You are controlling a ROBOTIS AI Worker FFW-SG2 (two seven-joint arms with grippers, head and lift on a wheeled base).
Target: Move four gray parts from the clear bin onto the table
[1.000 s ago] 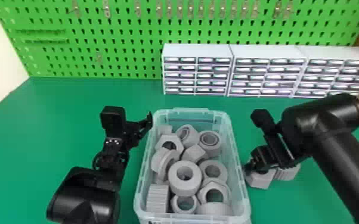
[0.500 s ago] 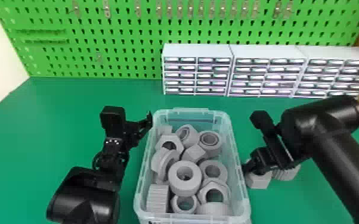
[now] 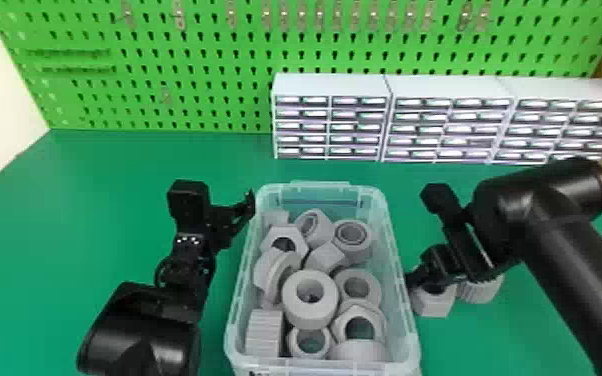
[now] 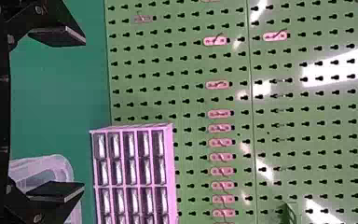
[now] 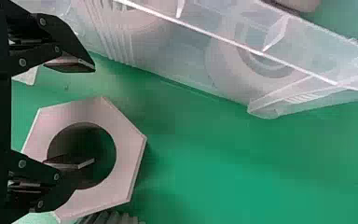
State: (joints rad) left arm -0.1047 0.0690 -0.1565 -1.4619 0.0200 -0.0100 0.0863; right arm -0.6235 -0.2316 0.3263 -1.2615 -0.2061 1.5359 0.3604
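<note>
The clear bin (image 3: pixel 397 280) holds several gray nuts and rings, a round one (image 3: pixel 310 298) on top. Right of it, my right gripper (image 3: pixel 412 282) is over a gray hex nut (image 3: pixel 434 305) on the table, beside a ribbed gray part (image 3: pixel 481 290). In the right wrist view the right gripper (image 5: pixel 93 114) stands open, one finger over the hole of the hex nut (image 5: pixel 128 154), the other between nut and bin wall (image 5: pixel 214 56). My left gripper (image 3: pixel 250 202) is parked at the bin's left rim; in the left wrist view the left gripper (image 4: pixel 84 114) is open and holds nothing.
White drawer cabinets (image 3: pixel 330 120) line the back of the green table (image 3: pixel 115 165), against a green pegboard (image 3: pixel 165 55). The right arm (image 3: pixel 565 240) crosses over the table's right side.
The right gripper has shifted slightly over the hex nut, and more of the nut shows below it. The left arm and the bin have stayed still.
</note>
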